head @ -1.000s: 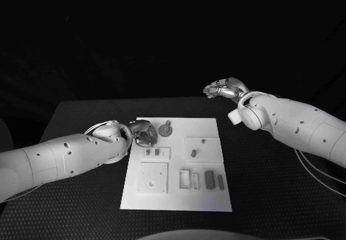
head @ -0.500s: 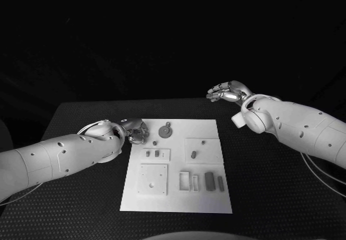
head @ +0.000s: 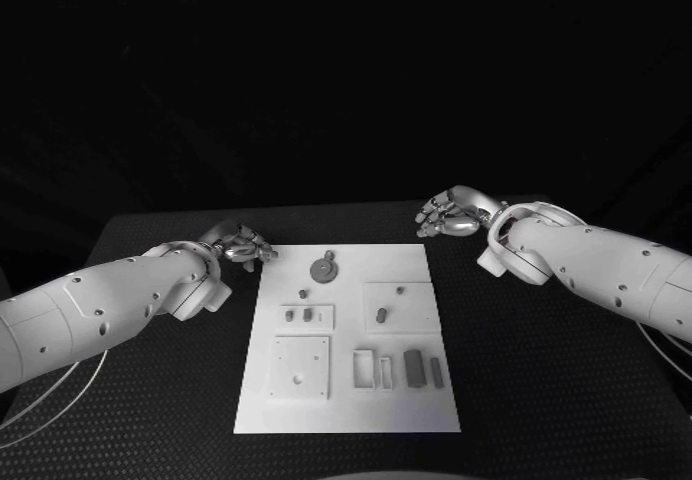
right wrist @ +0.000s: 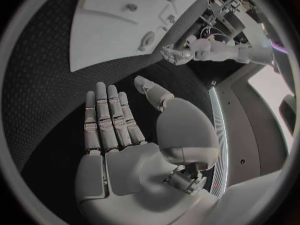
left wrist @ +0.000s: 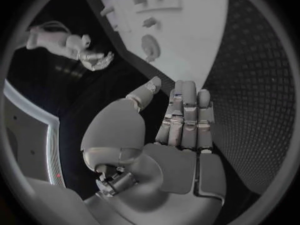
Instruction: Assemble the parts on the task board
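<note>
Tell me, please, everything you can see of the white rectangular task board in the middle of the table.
The white rectangular task board is a flat, matt plate lying on the black table, its long side running away from the robot. It carries raised square blocks, a round disc-shaped part near its far edge, and small dark upright parts in slots nearer the robot. The left hand and the right hand hover off its far corners, fingers open; neither touches it.
</note>
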